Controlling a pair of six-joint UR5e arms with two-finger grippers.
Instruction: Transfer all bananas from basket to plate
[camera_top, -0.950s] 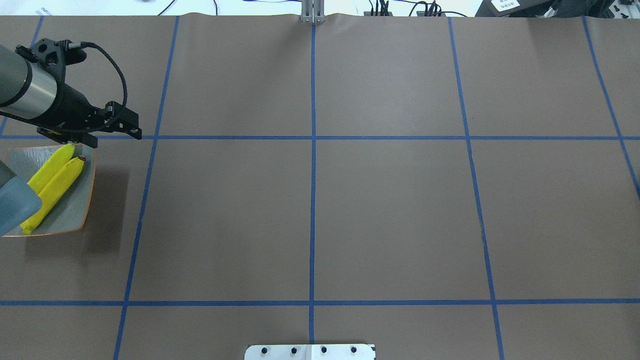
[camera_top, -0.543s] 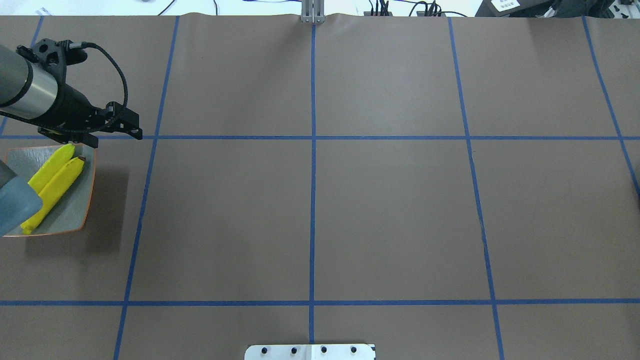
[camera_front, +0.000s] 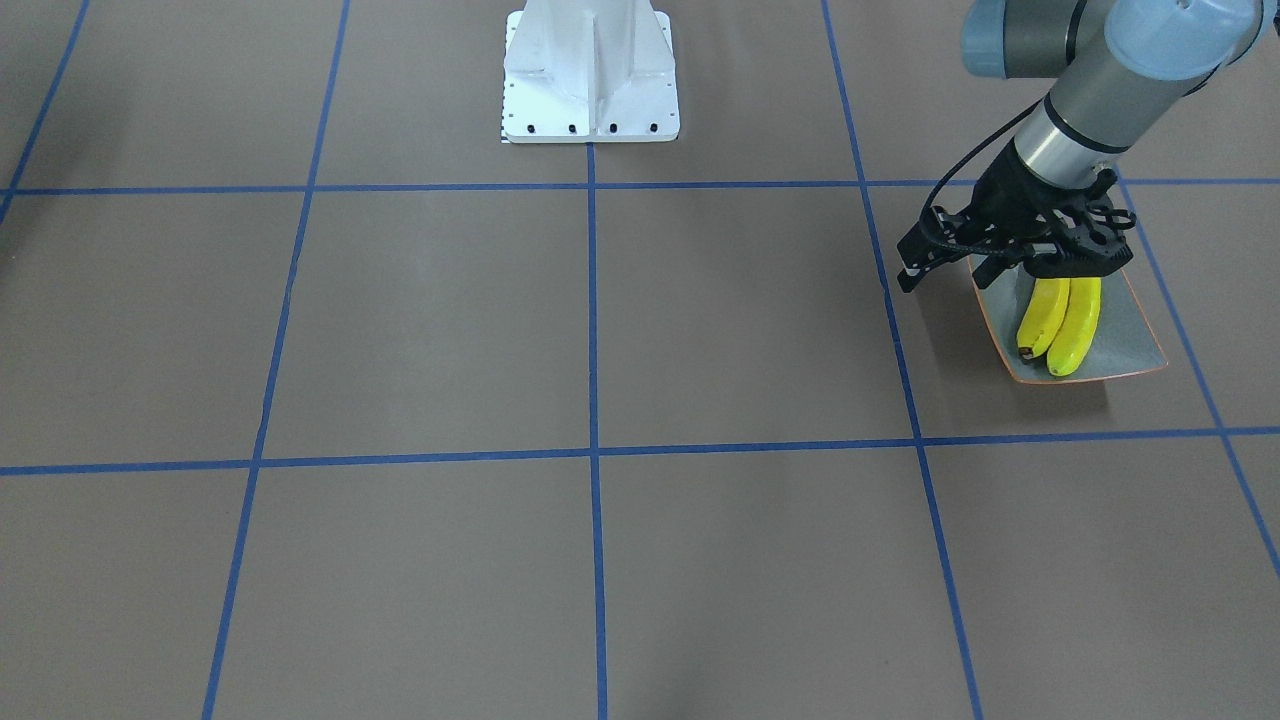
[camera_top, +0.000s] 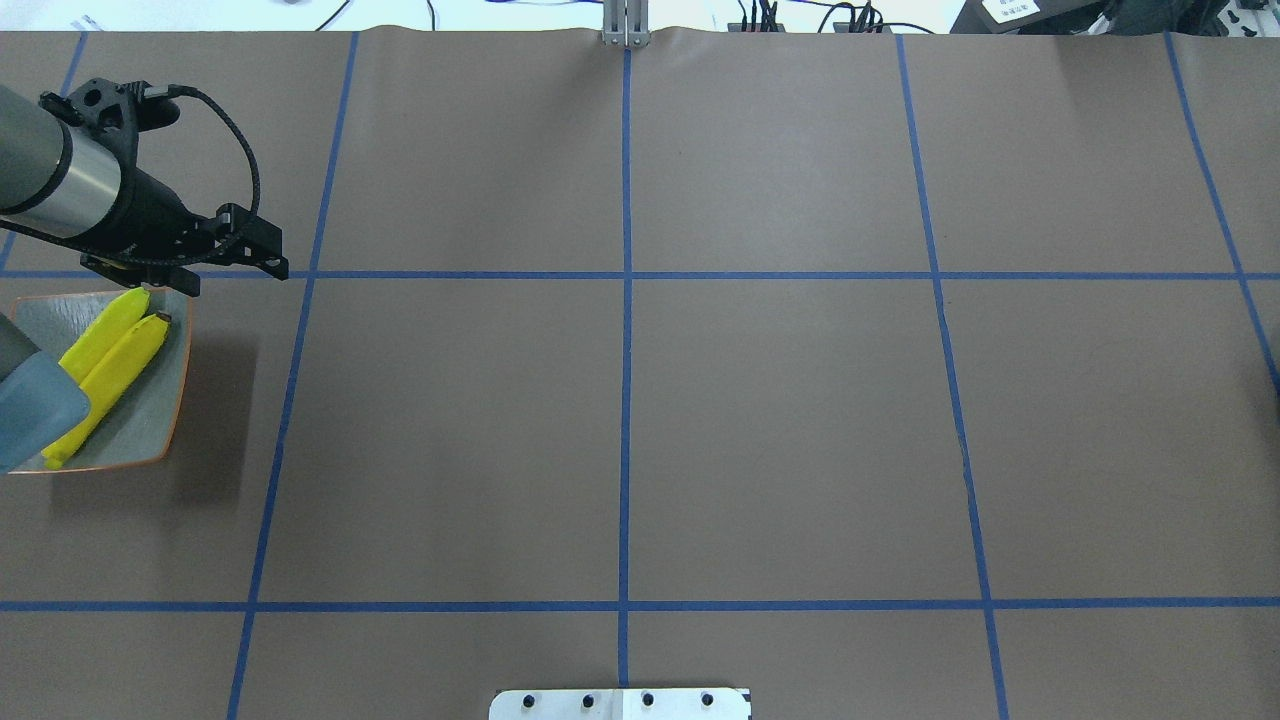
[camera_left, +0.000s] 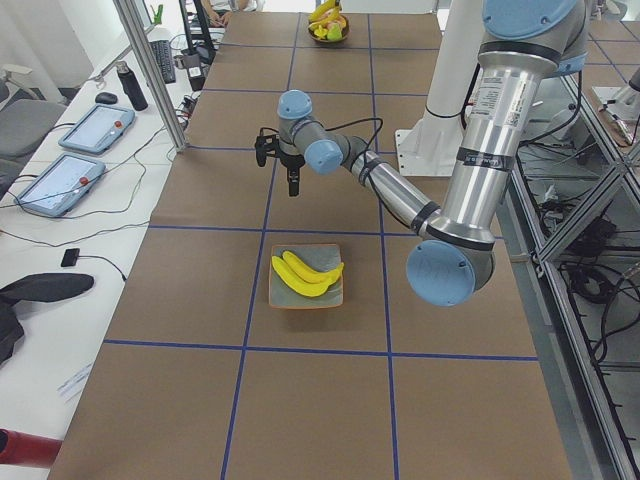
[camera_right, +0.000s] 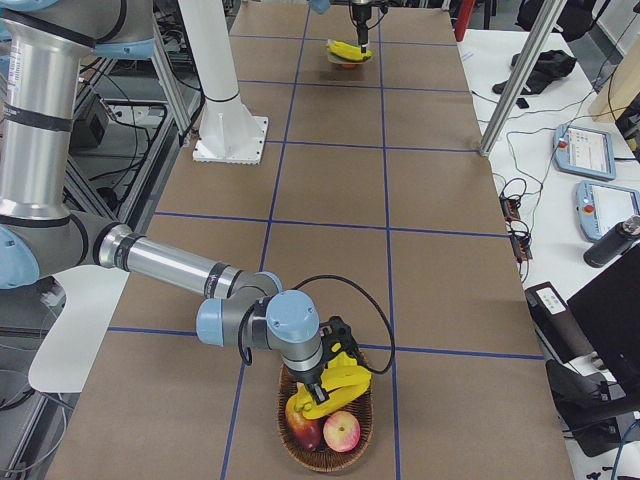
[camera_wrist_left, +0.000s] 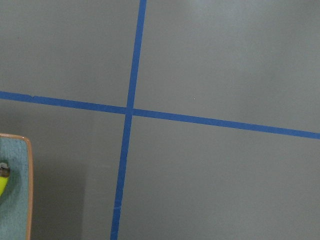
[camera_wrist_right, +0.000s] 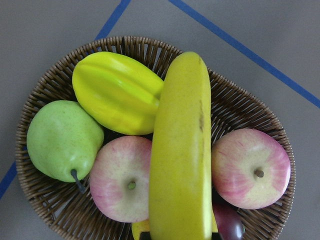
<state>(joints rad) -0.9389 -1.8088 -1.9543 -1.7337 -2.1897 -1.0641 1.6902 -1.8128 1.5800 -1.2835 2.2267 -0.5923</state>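
Bananas (camera_front: 1078, 320): front view, two lie side by side on the plate (camera_front: 1128, 330) at 3 o'clock, the left gripper (camera_front: 1045, 272) spread over its 12 o'clock edge. Overhead, that plate sits at 9 o'clock. Right side view, 6 o'clock: the right gripper (camera_right: 338, 368) over the basket (camera_right: 325, 462). Right wrist: it pinches one banana (camera_wrist_right: 180, 150) above apples (camera_wrist_right: 250, 175).

Overhead: plate (camera_top: 150, 410), bananas (camera_top: 110, 365) part-hidden under left arm (camera_top: 35, 410); plate cropped in left wrist view; right claw (camera_right: 335, 368) jaws unreadable.
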